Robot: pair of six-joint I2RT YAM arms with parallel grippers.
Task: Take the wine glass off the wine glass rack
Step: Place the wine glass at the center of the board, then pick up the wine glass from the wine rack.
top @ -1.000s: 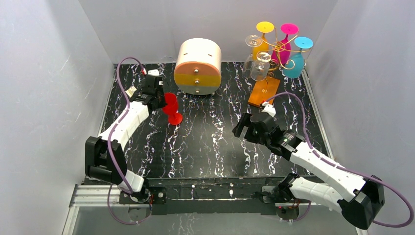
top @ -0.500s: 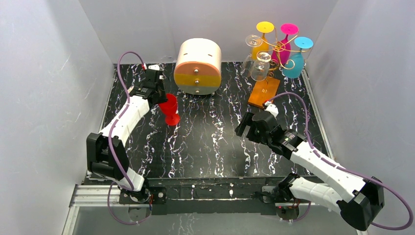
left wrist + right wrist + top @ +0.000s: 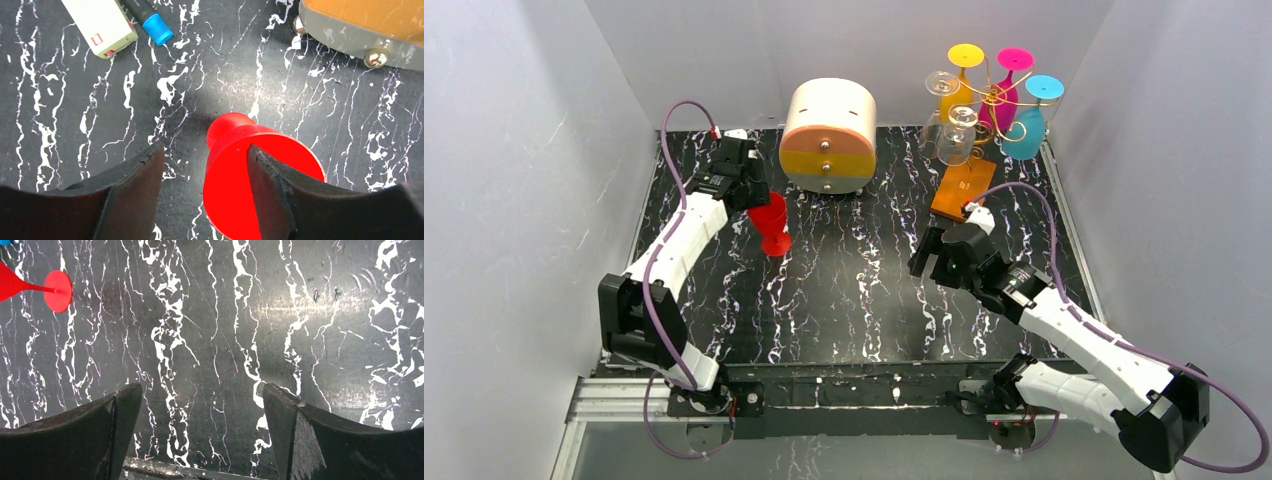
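Already the main step looks done. From the top camera, a red wine glass (image 3: 774,225), opaque with a cone-shaped bowl, appears to stand on its own foot on the black white-veined table (image 3: 864,300), just left of and in front of the round cream-and-orange drawer box (image 3: 828,130). The wine glass rack (image 3: 962,190), thin gold wire with curled arms on a flat orange-brown wooden base, stands well to the right of the drawer box. It carries a yellow glass (image 3: 965,54), a magenta glass (image 3: 1014,58), a blue glass (image 3: 1027,135) and two clear glasses (image 3: 954,145), all hung foot-up. The left gripper (image 3: 756,198) is at the red bowl. The right gripper (image 3: 932,262) hangs over bare table in front of the drawer box, to its right.

From the left wrist, the jaws stand parted. One finger (image 3: 135,190) is clear of the bowl with table showing between; the other finger (image 3: 272,195) overlaps the bowl, and I cannot tell whether it touches. I judge the glass released. A small white box (image 3: 100,22) and a blue-capped pen (image 3: 152,22) lie left of the drawer box.

From the right wrist, the jaws are spread wide around nothing, and the round red foot sits flat at the far edge.

What seems left is for the left arm to draw clear without tipping the glass.
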